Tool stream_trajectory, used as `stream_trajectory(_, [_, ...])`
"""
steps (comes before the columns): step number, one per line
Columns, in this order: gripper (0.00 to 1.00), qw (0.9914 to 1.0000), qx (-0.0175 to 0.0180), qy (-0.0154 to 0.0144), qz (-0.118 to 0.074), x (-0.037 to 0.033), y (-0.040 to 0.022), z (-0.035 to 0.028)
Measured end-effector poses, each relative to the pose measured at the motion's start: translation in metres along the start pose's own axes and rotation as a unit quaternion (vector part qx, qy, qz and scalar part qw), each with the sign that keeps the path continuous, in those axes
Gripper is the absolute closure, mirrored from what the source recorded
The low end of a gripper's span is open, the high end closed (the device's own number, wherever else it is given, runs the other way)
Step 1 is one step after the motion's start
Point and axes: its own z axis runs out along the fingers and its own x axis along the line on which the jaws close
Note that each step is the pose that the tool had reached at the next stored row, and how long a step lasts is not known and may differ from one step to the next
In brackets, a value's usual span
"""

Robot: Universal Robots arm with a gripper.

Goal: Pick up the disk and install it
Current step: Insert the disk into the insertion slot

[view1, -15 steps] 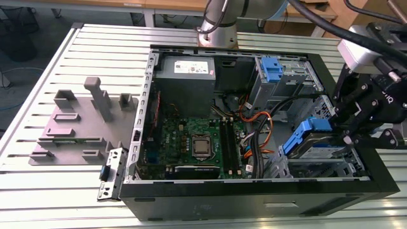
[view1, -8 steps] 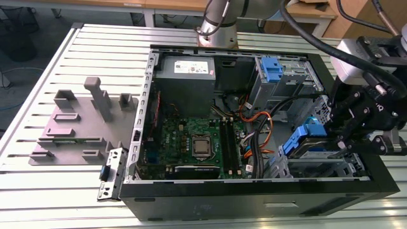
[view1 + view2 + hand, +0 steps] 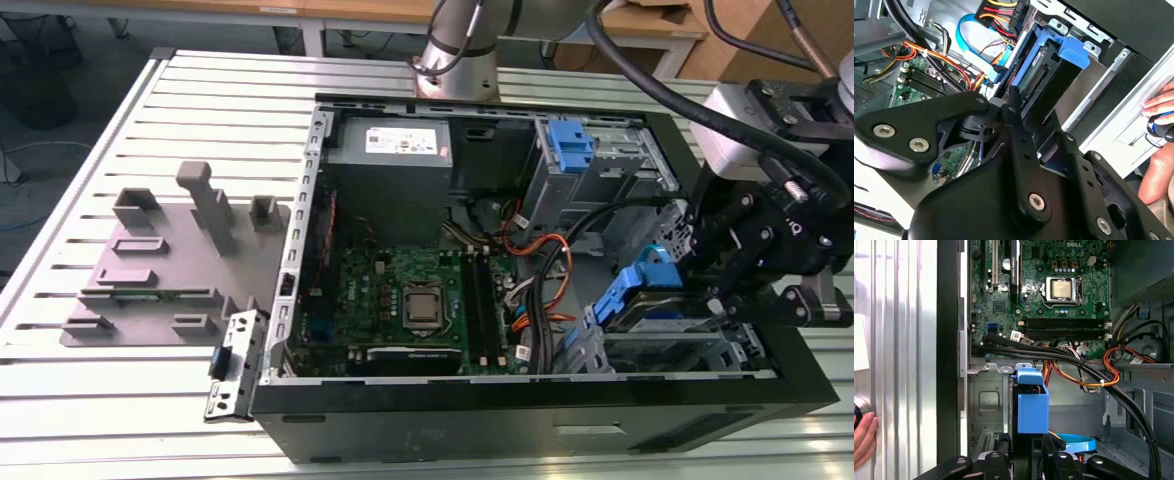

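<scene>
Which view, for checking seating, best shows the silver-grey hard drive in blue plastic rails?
The second wrist view: the silver-grey hard drive in blue plastic rails shows its connector edge, tilted. The first wrist view catches its blue end; the exterior view, its tilted blue rail.

bright even light, washed-out glare on ribbed table (image 3: 904, 340), case (image 3: 534, 425) interior shadowed

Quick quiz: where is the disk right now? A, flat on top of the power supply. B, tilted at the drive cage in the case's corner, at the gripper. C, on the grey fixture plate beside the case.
B: the disk, blue rails showing, stands tilted over the drive cage, held by the gripper.
</scene>
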Motion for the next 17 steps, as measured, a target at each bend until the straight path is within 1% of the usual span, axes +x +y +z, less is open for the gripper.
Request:
stream_trajectory(1, [0.64, 1.0, 0.0, 0.0, 0.0, 0.0, 0.0, 0.0])
stream_trajectory(2, [0.58, 1.0, 0.0, -0.0001, 0.0, 0.0, 0.0, 0.0001])
stream_trajectory(9, [0.58, 1.0, 0.0001, -0.0002, 0.0, -0.0005, 0.0005, 0.0005])
stream_trajectory(14, [0.58, 1.0, 0.0022, -0.0017, -0.001, -0.0031, 0.0021, 0.0029])
stream_trajectory(17, [0.58, 0.99999, 0.0033, -0.0019, -0.001, -0.0052, 0.0029, 0.004])
